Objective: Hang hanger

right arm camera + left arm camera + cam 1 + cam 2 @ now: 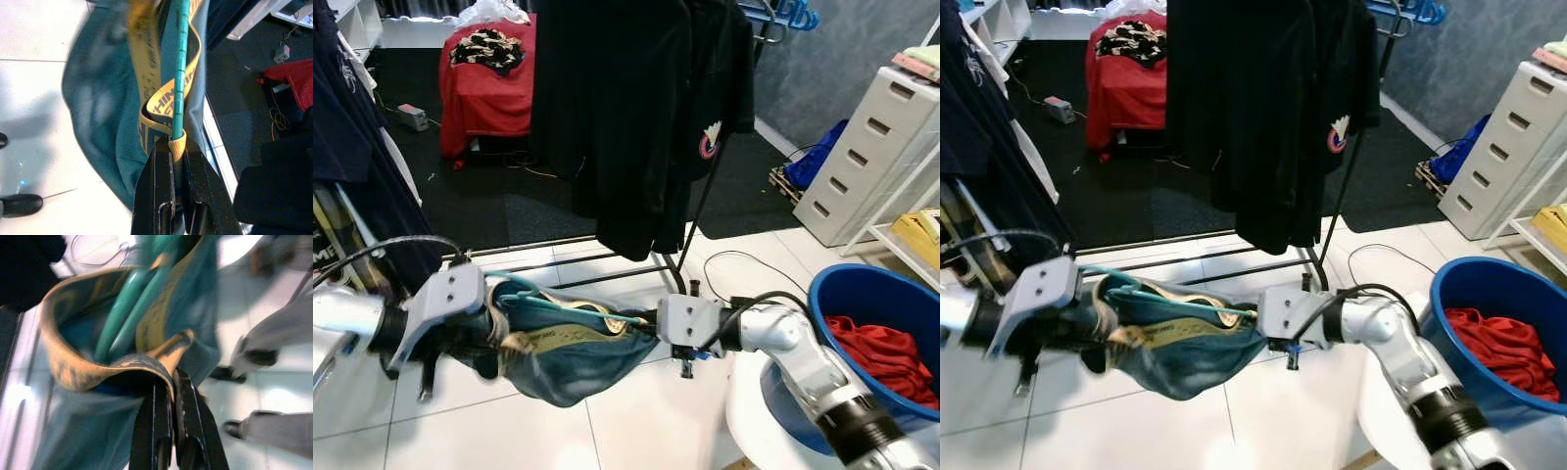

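— Between my two grippers, what is hanging?

— One teal garment threaded on one green hanger. I am clenching my left gripper on the yellow-printed waistband at one end, and my right gripper is pinching the hanger's bar together with the band at the other. The cloth is sagging below both jaws.

— What could go wrong from here?

— I am judging the hanger could slide out of the loose band if my jaws tilt unevenly, and the sagging cloth could catch on the rail's foot as I lift toward the clothes rack beyond my jaws.

— And the count?

— One hanger, one teal garment, two black garments on the rack, one blue tub beside my right arm.
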Robot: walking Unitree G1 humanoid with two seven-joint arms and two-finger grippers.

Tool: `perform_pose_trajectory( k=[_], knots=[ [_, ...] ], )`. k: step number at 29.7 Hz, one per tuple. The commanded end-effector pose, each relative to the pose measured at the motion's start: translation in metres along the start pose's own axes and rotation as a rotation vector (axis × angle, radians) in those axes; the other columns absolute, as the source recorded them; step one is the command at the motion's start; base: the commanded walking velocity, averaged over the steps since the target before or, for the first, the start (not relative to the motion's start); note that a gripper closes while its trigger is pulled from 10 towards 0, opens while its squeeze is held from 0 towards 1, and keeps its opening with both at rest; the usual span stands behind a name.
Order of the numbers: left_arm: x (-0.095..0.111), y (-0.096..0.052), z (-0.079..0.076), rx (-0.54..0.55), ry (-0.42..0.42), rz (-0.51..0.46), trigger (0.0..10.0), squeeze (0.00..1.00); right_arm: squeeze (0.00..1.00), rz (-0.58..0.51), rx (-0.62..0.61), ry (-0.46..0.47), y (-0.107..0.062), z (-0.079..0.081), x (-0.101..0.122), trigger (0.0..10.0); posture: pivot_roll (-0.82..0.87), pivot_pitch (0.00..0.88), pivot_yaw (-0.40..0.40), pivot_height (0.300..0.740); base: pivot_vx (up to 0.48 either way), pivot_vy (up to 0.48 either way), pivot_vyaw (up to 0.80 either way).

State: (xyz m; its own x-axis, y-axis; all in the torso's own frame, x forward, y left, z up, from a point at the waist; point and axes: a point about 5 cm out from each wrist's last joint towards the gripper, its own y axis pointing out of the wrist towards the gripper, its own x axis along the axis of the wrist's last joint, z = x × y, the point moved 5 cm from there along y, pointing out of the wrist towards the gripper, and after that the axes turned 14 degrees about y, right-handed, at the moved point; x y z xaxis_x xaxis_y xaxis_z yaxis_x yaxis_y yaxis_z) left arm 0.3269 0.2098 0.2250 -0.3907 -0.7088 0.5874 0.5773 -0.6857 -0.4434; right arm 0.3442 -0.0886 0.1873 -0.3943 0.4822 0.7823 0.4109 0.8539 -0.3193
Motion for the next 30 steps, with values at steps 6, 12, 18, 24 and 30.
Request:
perform_pose_trajectory(
  k=[6, 12, 18, 24, 30],
  knots=[
    [-0.005, -0.006, 0.017, 0.098, 0.056, 0.045, 10.0, 0.00, 0.00, 0.081, 0.106, -0.020, -0.015, 0.021, -0.017, 10.0, -0.03, 0.215, -0.043, 0.740, 0.000, 0.000, 0.00],
    [-0.007, -0.018, 0.016, 0.053, 0.103, 0.076, 10.0, 0.00, 0.00, 0.120, 0.109, -0.022, -0.023, 0.021, -0.026, 10.0, -0.03, 0.212, -0.046, 0.740, 0.000, 0.000, 0.00],
    [-0.004, -0.030, 0.009, -0.029, 0.099, 0.075, 10.0, 0.00, 0.00, 0.128, 0.107, -0.019, -0.025, 0.020, -0.028, 10.0, -0.03, 0.209, -0.049, 0.740, 0.000, 0.000, 0.00],
    [0.019, -0.028, -0.014, -0.165, 0.022, -0.048, 10.0, 0.00, 0.00, 0.106, 0.099, -0.018, -0.020, 0.017, -0.021, 10.0, -0.03, 0.213, -0.052, 0.740, 0.000, 0.000, 0.00],
    [0.022, -0.019, -0.028, -0.210, 0.054, -0.065, 10.0, 0.00, 0.00, 0.093, 0.088, -0.020, -0.019, 0.013, -0.018, 10.0, -0.03, 0.219, -0.053, 0.740, 0.000, 0.000, 0.00]
  ],
)
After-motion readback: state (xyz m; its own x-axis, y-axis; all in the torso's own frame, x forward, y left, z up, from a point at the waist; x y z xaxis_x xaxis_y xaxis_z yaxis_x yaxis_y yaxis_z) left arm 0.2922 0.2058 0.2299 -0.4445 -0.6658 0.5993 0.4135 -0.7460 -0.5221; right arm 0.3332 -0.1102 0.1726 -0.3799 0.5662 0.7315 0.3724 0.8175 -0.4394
